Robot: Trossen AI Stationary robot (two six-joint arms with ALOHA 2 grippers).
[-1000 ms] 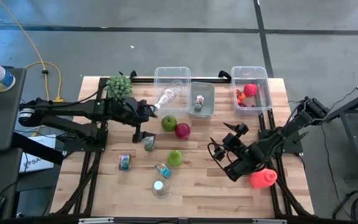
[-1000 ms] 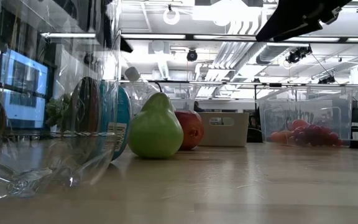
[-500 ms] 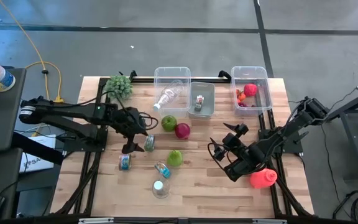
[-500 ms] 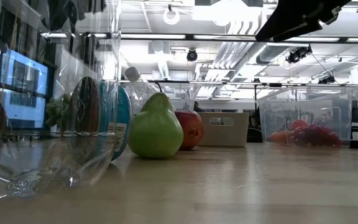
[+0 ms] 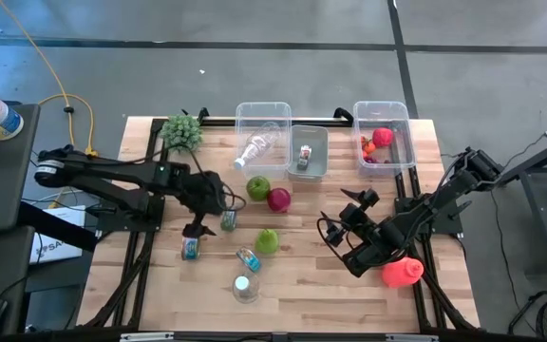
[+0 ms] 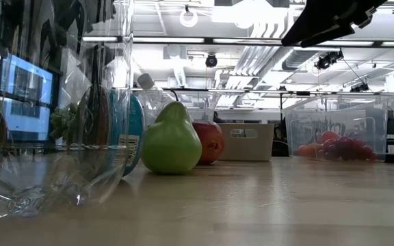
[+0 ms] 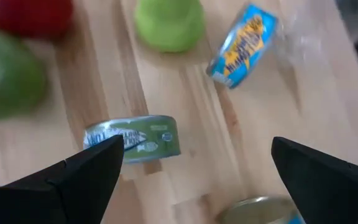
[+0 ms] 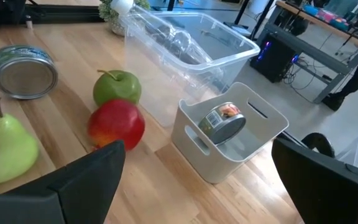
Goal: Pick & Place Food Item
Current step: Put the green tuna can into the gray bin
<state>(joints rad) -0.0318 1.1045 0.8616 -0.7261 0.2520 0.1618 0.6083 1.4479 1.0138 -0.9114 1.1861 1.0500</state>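
Observation:
A green apple [image 5: 257,187], a red apple [image 5: 279,199] and a green pear [image 5: 268,240] rest on the wooden table. A green-labelled can [image 7: 132,140] lies on its side by the apples. My left gripper [image 5: 212,215] hovers open near it, tipped downward, touching nothing. A second can [image 5: 190,247] and a blue-labelled can [image 5: 248,258] lie nearer the front edge. My right gripper [image 5: 343,217] waits open at the table's right, facing the apples [image 8: 117,124], with nothing between its fingers.
At the far edge stand a clear bin [image 5: 262,123] holding a plastic bottle, a grey bin [image 5: 309,152] with a can, and a clear bin [image 5: 384,133] with red fruit. A green bunch [image 5: 183,131] sits far left, an upright clear bottle [image 5: 244,288] near the front, a red item [image 5: 402,273] right.
My left gripper has moved from beside the clear bin toward the table's near edge and down, tipping its fingers downward, and now hangs near the green-labelled can. It stays open. No object has moved.

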